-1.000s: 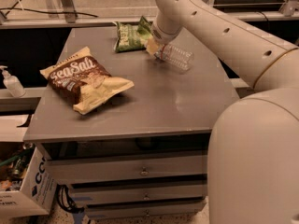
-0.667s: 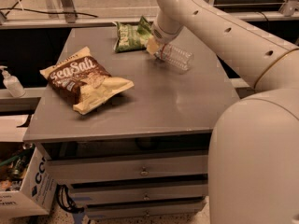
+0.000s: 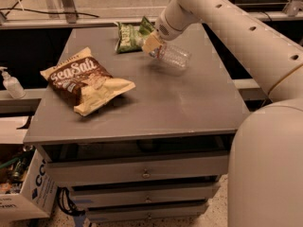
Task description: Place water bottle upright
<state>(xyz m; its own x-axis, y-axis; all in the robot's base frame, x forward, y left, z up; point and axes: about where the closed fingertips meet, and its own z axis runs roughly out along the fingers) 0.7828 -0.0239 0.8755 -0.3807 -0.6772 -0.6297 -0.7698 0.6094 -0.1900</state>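
The gripper (image 3: pixel 154 45) hangs over the far part of the bench (image 3: pixel 189 108), jaws closed on one end of the water bottle (image 3: pixel 173 56). The bottle is tilted, just beside the green chip bag (image 3: pixel 129 34). A Sea Salt chip bag (image 3: pixel 83 79) lies well apart.

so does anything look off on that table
The water bottle is not upright: it is tipped over at a slant near the back of the table, with one end at the gripper. Nothing looks spilled.

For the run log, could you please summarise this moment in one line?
gripper: at water bottle, rear of table | bottle: not upright | task: pending
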